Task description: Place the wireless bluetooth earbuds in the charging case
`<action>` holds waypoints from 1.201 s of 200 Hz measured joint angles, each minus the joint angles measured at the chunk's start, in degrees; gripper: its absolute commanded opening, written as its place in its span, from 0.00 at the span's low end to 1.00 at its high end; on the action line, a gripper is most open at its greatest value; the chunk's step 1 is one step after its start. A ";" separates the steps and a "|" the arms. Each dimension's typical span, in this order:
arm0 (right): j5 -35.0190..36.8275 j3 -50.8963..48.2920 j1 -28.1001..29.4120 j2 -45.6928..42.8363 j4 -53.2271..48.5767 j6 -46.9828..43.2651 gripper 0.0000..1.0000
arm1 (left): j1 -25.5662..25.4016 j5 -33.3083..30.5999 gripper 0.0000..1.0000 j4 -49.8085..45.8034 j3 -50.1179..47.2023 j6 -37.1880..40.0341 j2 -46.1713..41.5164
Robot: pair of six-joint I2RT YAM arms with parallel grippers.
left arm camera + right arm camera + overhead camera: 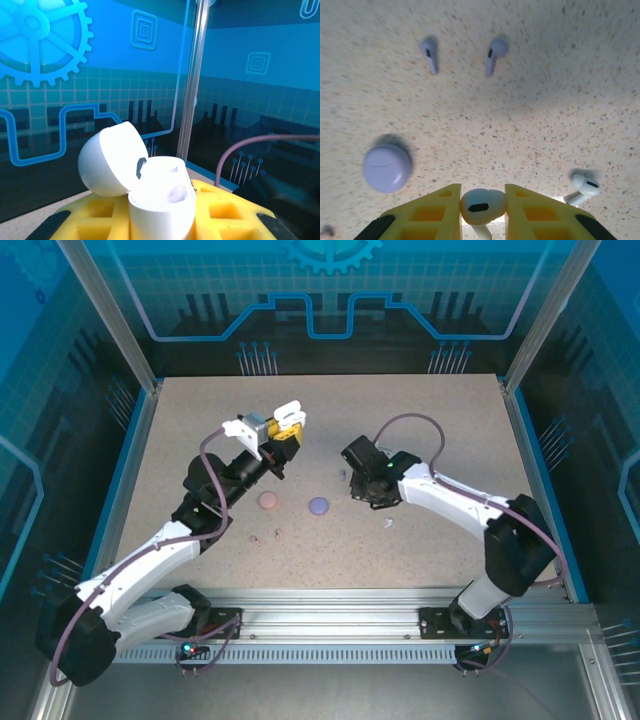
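Observation:
My left gripper [283, 436] is raised above the table's middle, shut on a white charging case [161, 212] that stands upright between the yellow fingers [227, 210]. Its lid [106, 160] is swung open to the left. My right gripper [482, 202] hovers low over the table, shut on a white earbud [483, 206] with its stem pointing down. A second white earbud [583, 187] lies to its right. Two purple earbuds [430, 53] [495, 52] lie farther ahead. In the top view the right gripper [360, 483] is right of the left one.
A closed purple case [319, 506] and a closed pink case [268, 500] lie between the arms. Two pink earbuds [254, 538] [278, 534] lie nearer the left arm. Blue-edged rails [535, 455] and patterned blue walls bound the speckled table [200, 420].

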 measured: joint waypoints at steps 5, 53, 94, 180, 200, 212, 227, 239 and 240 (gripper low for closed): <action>0.11 0.37 -0.13 -0.79 0.02 -0.55 0.24 | -0.07 0.00 0.00 0.81 -0.37 0.55 0.07; 0.11 7.30 -3.32 -10.27 1.18 -7.21 0.25 | -0.87 -0.96 0.00 8.83 -1.51 8.24 5.64; -2.62 13.66 -5.92 -14.84 7.15 -11.21 0.25 | -1.07 -3.78 0.00 13.09 0.85 11.98 11.96; -13.18 14.29 -6.25 -15.96 29.29 -13.77 0.26 | -2.47 -6.05 0.00 17.88 6.80 14.64 17.92; -15.47 12.39 -6.14 -15.96 36.06 -13.64 0.26 | -3.28 -6.01 0.00 17.99 7.61 14.64 17.99; -16.28 10.88 -5.81 -15.96 39.89 -13.70 0.26 | -3.80 -5.90 0.00 17.97 7.96 14.64 18.01; -17.53 8.94 -5.07 -15.93 44.50 -14.27 0.26 | -4.44 -5.64 0.00 17.92 8.33 14.64 18.05; -18.56 7.58 -4.33 -15.85 47.93 -14.78 0.26 | -4.92 -5.60 0.00 17.88 8.59 14.62 18.05; -18.62 7.52 -4.28 -15.85 48.15 -14.78 0.26 | -4.94 -5.60 0.00 17.88 8.61 14.64 18.05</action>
